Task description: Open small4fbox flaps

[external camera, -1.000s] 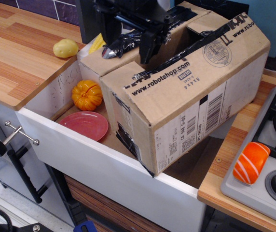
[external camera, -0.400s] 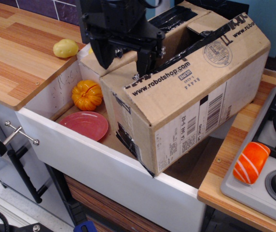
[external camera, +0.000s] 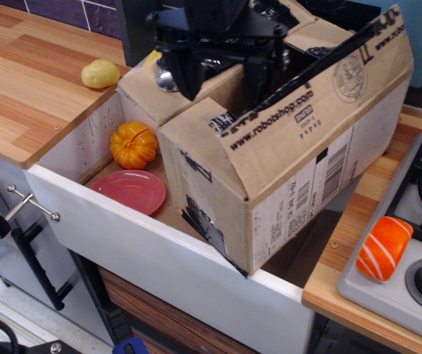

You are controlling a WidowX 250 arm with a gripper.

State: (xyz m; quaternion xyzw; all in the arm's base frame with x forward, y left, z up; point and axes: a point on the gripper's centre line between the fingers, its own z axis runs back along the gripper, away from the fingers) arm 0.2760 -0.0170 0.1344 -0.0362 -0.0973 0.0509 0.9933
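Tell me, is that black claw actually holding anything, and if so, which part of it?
Nothing is clearly held. The gripper stands open over the box, one finger down at the front flap edge, without pinching it.

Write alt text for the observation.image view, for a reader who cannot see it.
A black gripper reaches down with spread fingers into the partly opened top of a large brown cardboard box that sits tilted in a white sink. Beside the box lie a small orange pumpkin and a pink plate.

Gripper (external camera: 222, 85) spread over small4fbox (external camera: 299, 169) flaps (external camera: 307, 110)
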